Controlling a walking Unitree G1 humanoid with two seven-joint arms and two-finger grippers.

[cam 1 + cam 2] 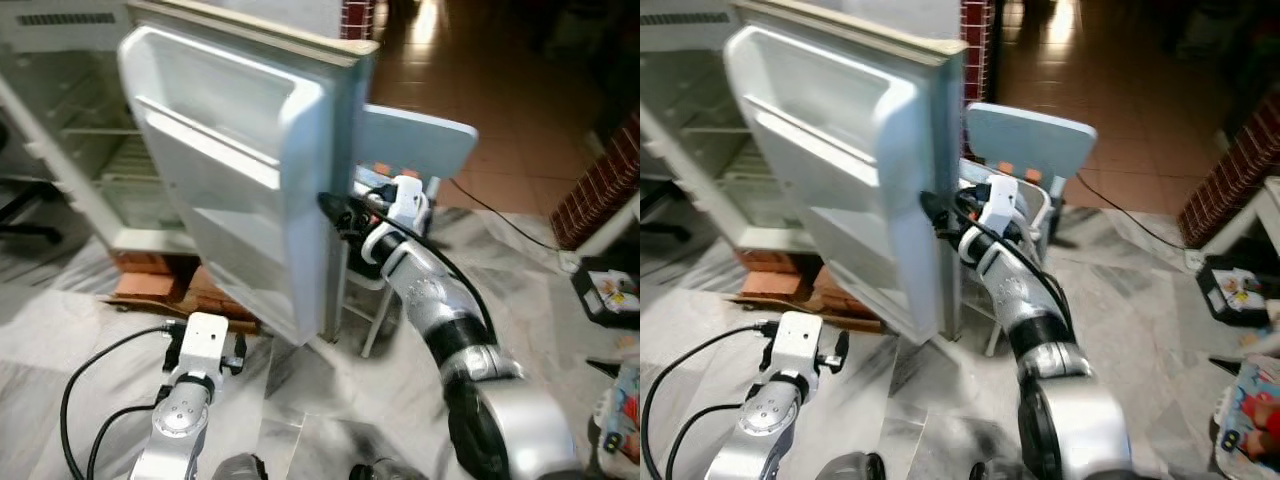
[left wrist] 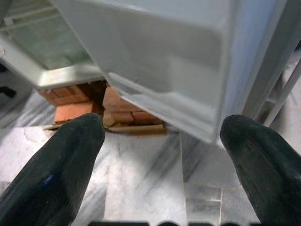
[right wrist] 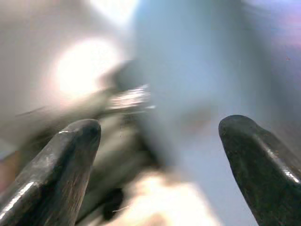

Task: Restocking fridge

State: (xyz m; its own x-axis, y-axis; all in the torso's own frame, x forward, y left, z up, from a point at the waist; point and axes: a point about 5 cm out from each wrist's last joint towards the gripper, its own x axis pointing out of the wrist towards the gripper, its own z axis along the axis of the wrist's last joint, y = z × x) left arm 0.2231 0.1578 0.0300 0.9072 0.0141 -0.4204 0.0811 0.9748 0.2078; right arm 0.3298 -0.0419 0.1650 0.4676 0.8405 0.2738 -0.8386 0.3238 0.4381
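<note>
Nearest the robot, the left gripper [image 2: 160, 141] hangs low over the pale marble-patterned floor [image 1: 60, 320], its two black fingers [image 2: 66, 160] spread wide with nothing between them; a black cable [image 1: 85, 385] loops across the floor beside that arm. Just past it, the lower corner of the open fridge door [image 1: 240, 180] comes down toward the floor, and behind that corner lies a stack of red bricks [image 2: 82, 101] and a flat piece of cardboard under the fridge [image 1: 70, 120]. The door stands swung out toward the robot, its white inner side showing moulded door shelves [image 1: 205, 150] with nothing on them. The right gripper [image 1: 335, 212] is raised at the door's free edge, about halfway up, its fingertips against or just at that edge, by the inner side; in the right wrist view the fingers [image 3: 61, 165] stand apart with the blurred pale-blue door surface between them, and whether they actually clamp the edge cannot be told. Right behind the door edge and the right arm stands a light-blue chair [image 1: 420, 140] with a white metal frame, something orange showing on its seat. Farther back on the left, the fridge cabinet stands open with wire racks [image 1: 85, 100] inside. At the right edge of the floor sit a dark box [image 1: 607, 290] and a colourful package [image 1: 1250, 415], beside a brick wall [image 1: 600, 185]
</note>
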